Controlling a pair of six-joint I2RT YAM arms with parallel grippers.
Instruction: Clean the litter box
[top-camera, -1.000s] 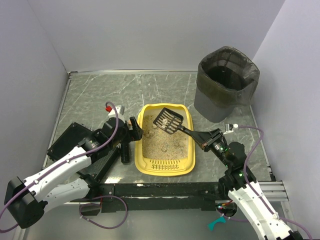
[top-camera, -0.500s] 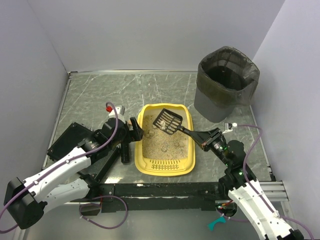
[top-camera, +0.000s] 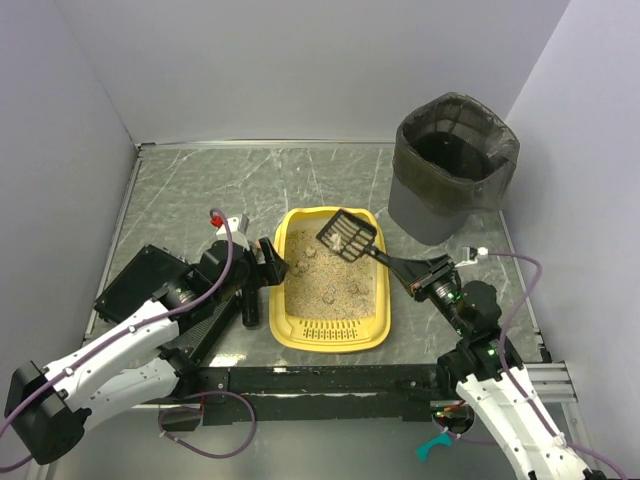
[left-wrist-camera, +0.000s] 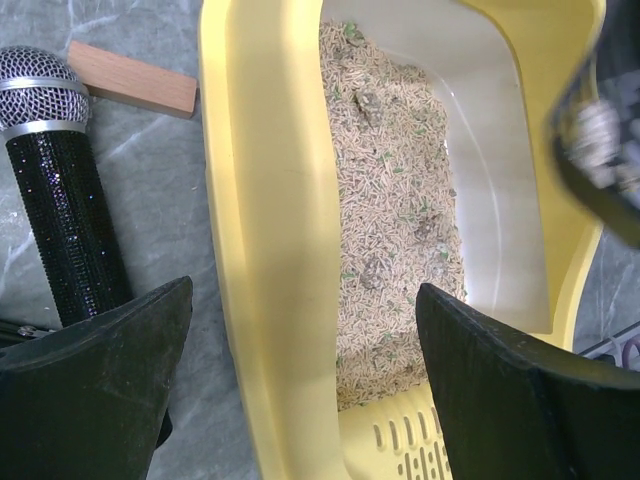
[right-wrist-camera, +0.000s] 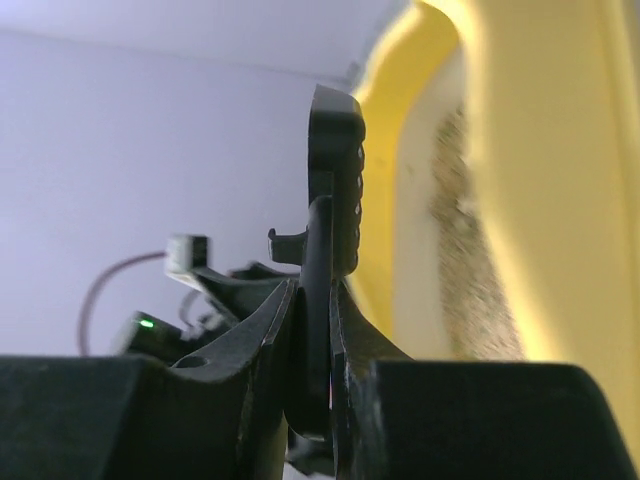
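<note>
1. Litter box. The yellow litter box (top-camera: 332, 330) lies on the desk (top-camera: 190, 190) close to the near edge, roughly midway between the left and right edges. Its slotted grille (top-camera: 330, 325) faces the near edge. Beige litter (left-wrist-camera: 395, 190) covers the floor, with several darker clumps (left-wrist-camera: 375, 272) scattered in it.

2. Left gripper. The left gripper (top-camera: 272, 262) sits at the left wall of the litter box. Its fingers (left-wrist-camera: 95, 395) are spread wide and straddle that wall, one outside and one over the litter. A gap shows on each side of the wall.

3. Right gripper. The right gripper (top-camera: 408, 272) is pressed together on the handle of a black slotted scoop (top-camera: 347, 235), pinching it (the right wrist view shows the handle squeezed edge-on between both fingers). The scoop head is held over the far right corner of the litter box and carries a few pale clumps.

4. Other items. A black sparkly microphone (left-wrist-camera: 60, 200) lies just beside the left wall of the litter box, outside it. A small wooden block (left-wrist-camera: 132, 80) lies near the microphone's head. A dark grey bag-lined bin (top-camera: 455, 165) stands at the far right corner of the desk.
</note>
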